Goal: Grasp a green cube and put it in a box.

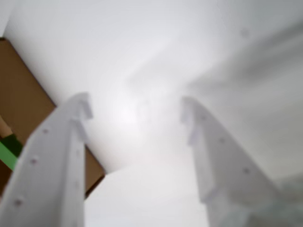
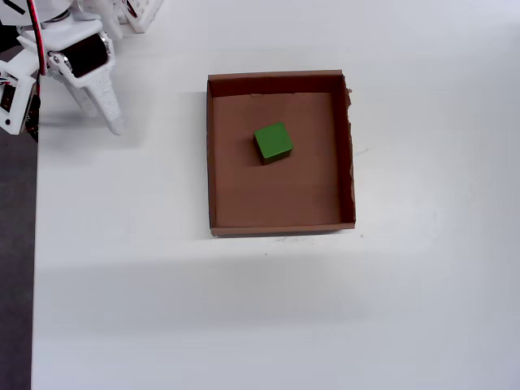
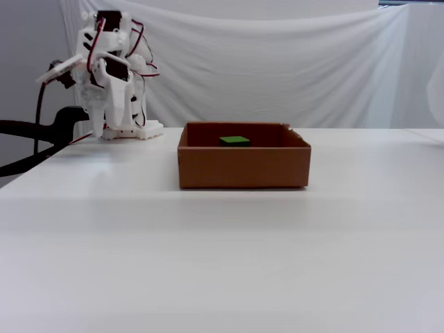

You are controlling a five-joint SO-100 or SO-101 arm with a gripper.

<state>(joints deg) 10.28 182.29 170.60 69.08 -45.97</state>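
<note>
The green cube (image 2: 274,142) lies inside the brown cardboard box (image 2: 280,76), a little above the middle of its floor in the overhead view. In the fixed view only the cube's top (image 3: 235,141) shows over the box's front wall (image 3: 243,166). My white gripper (image 2: 106,118) hangs at the table's upper left, well apart from the box, by the arm's base (image 3: 119,111). In the wrist view its fingers stand wide apart with nothing between them (image 1: 135,111). A corner of the box (image 1: 23,90) and a green sliver of the cube (image 1: 7,155) show at the left edge.
The white table (image 2: 284,309) ends at a dark strip (image 2: 16,260) on the left of the overhead view. A black clamp arm (image 3: 28,130) sticks out beside the robot base (image 3: 128,133). A white cloth (image 3: 277,62) hangs behind.
</note>
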